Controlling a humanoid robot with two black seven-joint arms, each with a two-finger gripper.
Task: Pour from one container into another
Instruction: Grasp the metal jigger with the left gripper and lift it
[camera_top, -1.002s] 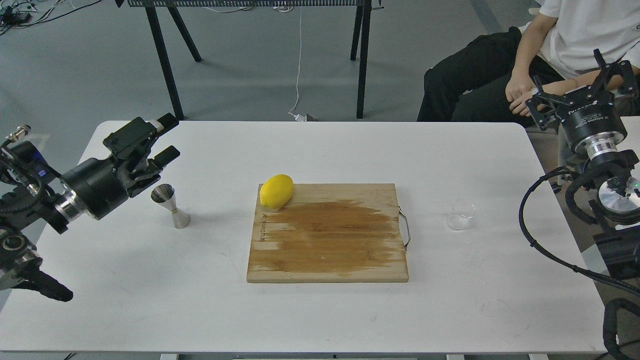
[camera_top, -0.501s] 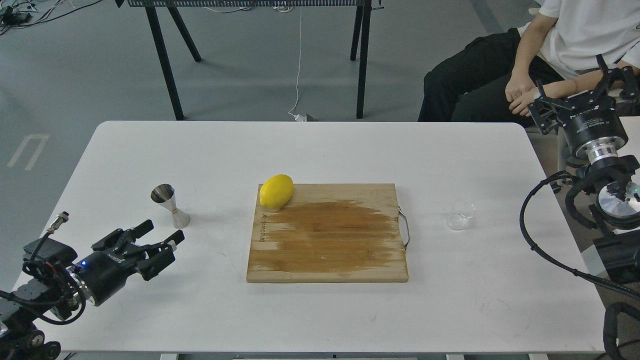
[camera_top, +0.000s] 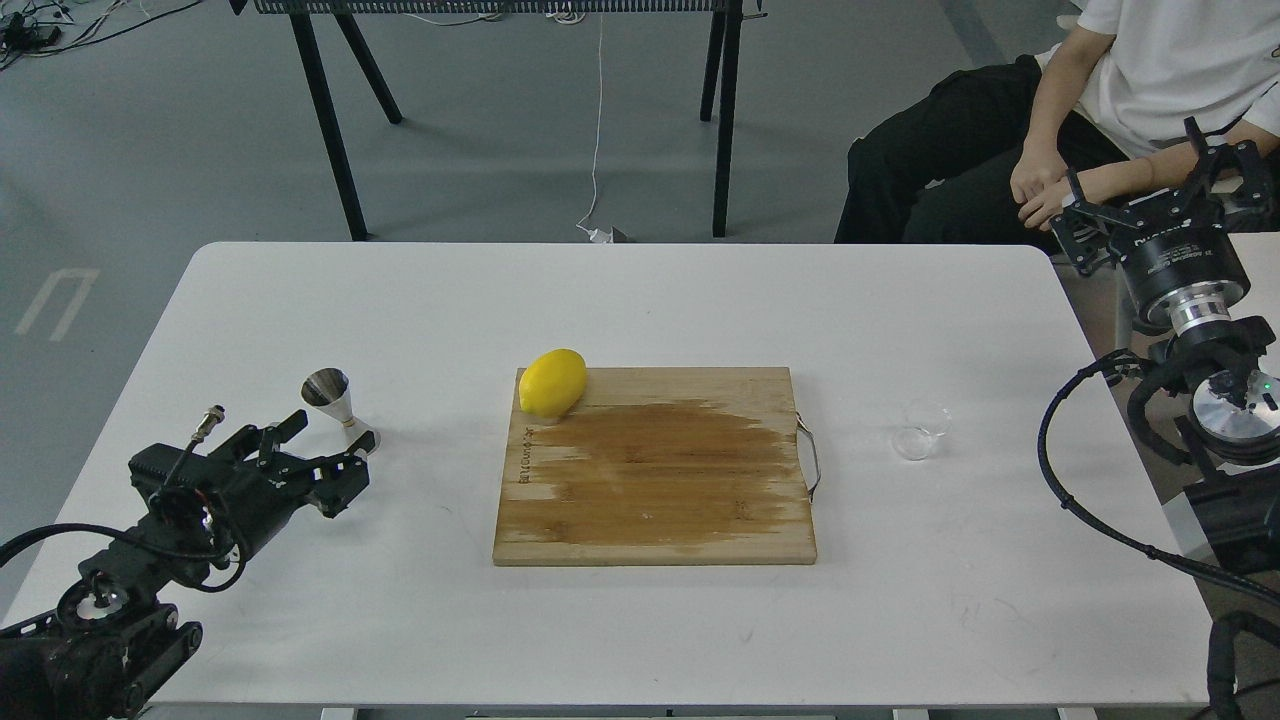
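- The left hand (camera_top: 325, 455), fingers apart, sits low just beside the jigger (camera_top: 340, 408) near the surface's left edge (likely to grasp it).
- The right hand (camera_top: 1150, 200), fingers spread, hangs past the right edge, well apart from the clear cup (camera_top: 921, 430).

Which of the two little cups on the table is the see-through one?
The clear cup, standing to the right of the wooden cutting board. You can see the white table through it. The other one, left of the board, is a shiny steel hourglass-shaped jigger.

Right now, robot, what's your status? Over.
Left gripper open beside jigger. Right gripper open, off table. Clear cup untouched. Cutting board, lemon between them.
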